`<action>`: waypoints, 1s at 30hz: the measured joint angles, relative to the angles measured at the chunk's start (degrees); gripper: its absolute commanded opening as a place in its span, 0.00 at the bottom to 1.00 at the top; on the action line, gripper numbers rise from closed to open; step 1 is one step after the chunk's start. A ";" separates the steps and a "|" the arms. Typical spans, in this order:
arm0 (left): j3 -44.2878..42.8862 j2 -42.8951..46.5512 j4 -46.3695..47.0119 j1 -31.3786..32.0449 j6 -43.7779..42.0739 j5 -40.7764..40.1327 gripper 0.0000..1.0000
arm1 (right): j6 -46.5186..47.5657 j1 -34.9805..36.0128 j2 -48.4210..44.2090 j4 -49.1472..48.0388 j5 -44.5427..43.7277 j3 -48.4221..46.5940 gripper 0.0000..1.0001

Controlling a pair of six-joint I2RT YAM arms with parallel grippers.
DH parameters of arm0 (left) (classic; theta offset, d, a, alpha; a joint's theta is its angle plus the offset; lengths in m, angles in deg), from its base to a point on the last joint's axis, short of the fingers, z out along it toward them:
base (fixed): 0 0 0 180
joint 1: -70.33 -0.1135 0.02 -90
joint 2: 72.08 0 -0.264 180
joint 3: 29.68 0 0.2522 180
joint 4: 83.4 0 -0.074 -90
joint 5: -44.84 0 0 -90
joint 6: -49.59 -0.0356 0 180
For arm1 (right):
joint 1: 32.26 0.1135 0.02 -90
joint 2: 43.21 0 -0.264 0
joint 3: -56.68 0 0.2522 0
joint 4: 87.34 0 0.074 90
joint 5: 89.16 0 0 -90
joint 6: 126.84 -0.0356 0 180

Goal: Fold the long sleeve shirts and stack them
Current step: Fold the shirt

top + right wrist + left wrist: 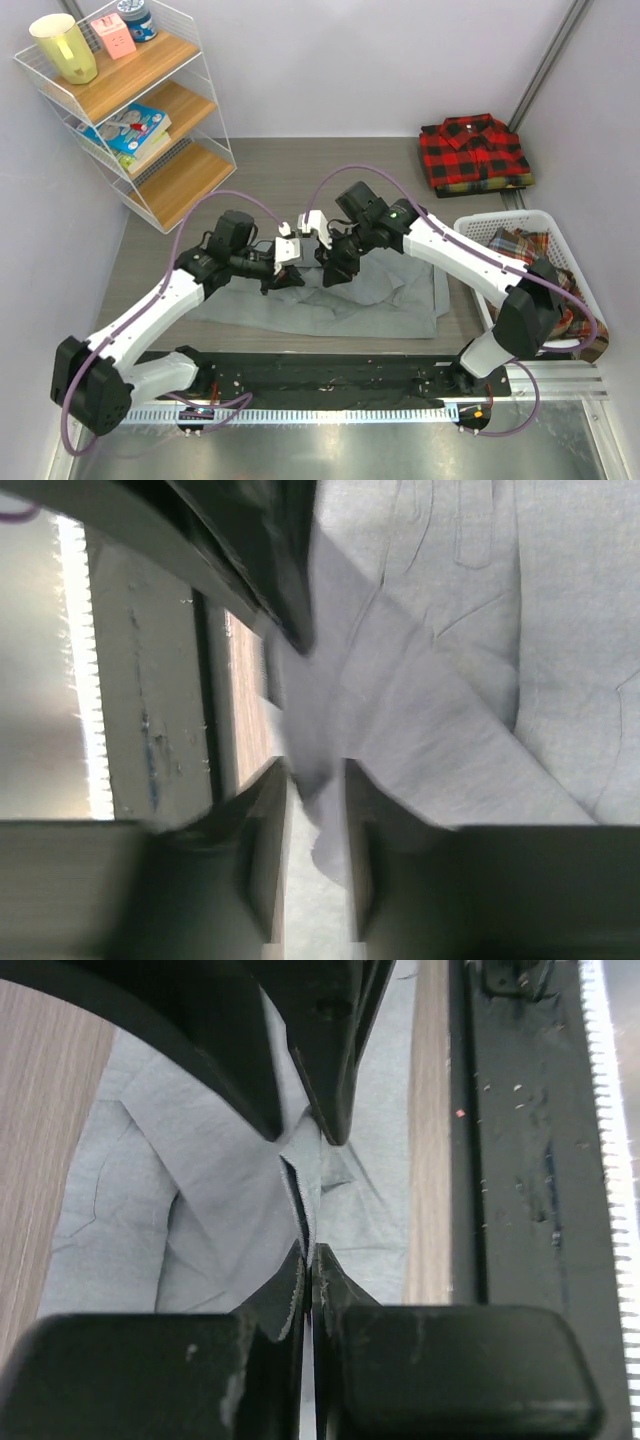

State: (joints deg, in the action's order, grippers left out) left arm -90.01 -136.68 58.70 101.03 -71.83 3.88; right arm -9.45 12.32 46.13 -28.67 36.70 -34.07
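Pinching: left gripper [305,1260] clamped on a fold of the plain grey cloth shirt [150,1190].
Right gripper [316,790]: jaws narrowly apart, grey cloth between them.

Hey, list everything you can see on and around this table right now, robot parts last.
grey shirt: one, plain grey, spread mid-table
checked shirt: one, red-and-black, folded, far right corner
folded cloth: one, yellow-green edge, under the checked shirt
plaid shirts: count unclear, orange-brown-teal, heaped in the basket
basket: one, white, right side
shelf rack: one, white wire with wooden boards, far left
cup: one, pale yellow, top shelf
box: one, pink, top shelf
jar: one, dark blue, top shelf
books: small stack, blue covers, middle shelf
table: one, grey-brown wood
left gripper: black, shut on the grey shirt's edge
right gripper: black, jaws apart around a grey fold
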 measured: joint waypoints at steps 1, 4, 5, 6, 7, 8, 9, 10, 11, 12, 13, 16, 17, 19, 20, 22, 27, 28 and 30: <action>-0.04 1.20 -0.50 0.13 0.76 0.02 0.00 | -0.52 -0.02 -0.33 0.35 -0.11 -0.17 0.58; -2.99 5.31 -6.51 1.16 1.22 0.07 0.00 | -2.08 -1.31 -1.66 2.14 0.79 -1.46 0.79; -4.26 6.47 -8.26 1.44 1.09 0.22 0.00 | -2.67 -2.47 -2.36 2.58 1.68 -1.77 0.80; -6.14 7.72 -11.17 1.66 0.83 0.35 0.00 | -3.32 -4.15 -3.15 3.15 2.86 -2.14 0.80; -7.91 8.76 -13.94 1.84 0.07 0.66 0.00 | -3.91 -6.43 -3.91 3.56 4.04 -2.49 0.80; -10.12 10.12 -17.49 1.95 -1.29 0.98 0.00 | -4.59 -8.98 -4.52 3.72 5.20 -2.89 0.80; -11.98 11.15 -20.85 2.03 -2.51 1.27 0.00 | -5.42 -11.87 -4.90 3.82 6.23 -3.34 0.79; -13.33 11.93 -23.32 2.10 -3.74 1.62 0.00 | -6.19 -14.53 -5.03 3.78 7.37 -3.74 0.77; -14.73 12.76 -26.32 2.27 -5.11 1.86 0.00 | -6.75 -16.52 -4.94 3.76 8.20 -3.98 0.75; -15.85 13.51 -29.18 2.47 -6.27 2.16 0.00 | -7.65 -19.17 -4.55 3.67 9.16 -4.13 0.72; -16.63 14.03 -31.93 2.69 -7.26 2.40 0.00 | -8.24 -21.05 -3.96 3.69 9.68 -4.13 0.70; -17.31 15.19 -38.88 3.54 -9.75 2.91 0.00 | -9.53 -23.63 -0.96 3.76 10.91 -4.07 0.60; -17.31 15.50 -41.07 4.17 -10.23 3.02 0.00 | -9.86 -23.71 0.55 3.74 11.21 -3.93 0.55; -17.31 15.65 -44.26 5.77 -10.80 3.13 0.01 | -10.23 -23.67 3.80 3.37 11.72 -2.89 0.51; -17.31 15.58 -45.40 6.82 -10.82 3.10 0.02 | -10.56 -23.65 5.66 3.23 11.76 -1.88 0.47; -17.31 15.32 -47.04 9.35 -10.34 3.06 0.03 | -10.97 -23.63 8.50 3.06 11.82 -0.13 0.43; -17.31 13.22 -49.24 13.42 -5.51 4.07 0.00 | -12.55 -23.28 13.94 2.12 11.69 3.67 0.35; -17.31 12.57 -48.76 13.90 -3.34 4.15 0.00 | -12.70 -23.02 14.45 1.86 11.45 4.22 0.35; -17.27 11.06 -46.40 14.82 0.85 4.13 0.00 | -12.85 -22.27 14.82 1.42 11.17 4.79 0.32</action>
State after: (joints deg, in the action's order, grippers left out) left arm -107.28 -125.62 12.29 115.85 -70.98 8.01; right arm -22.30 -9.96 60.95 -27.25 47.87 -29.28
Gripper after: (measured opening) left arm 0.007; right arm 0.352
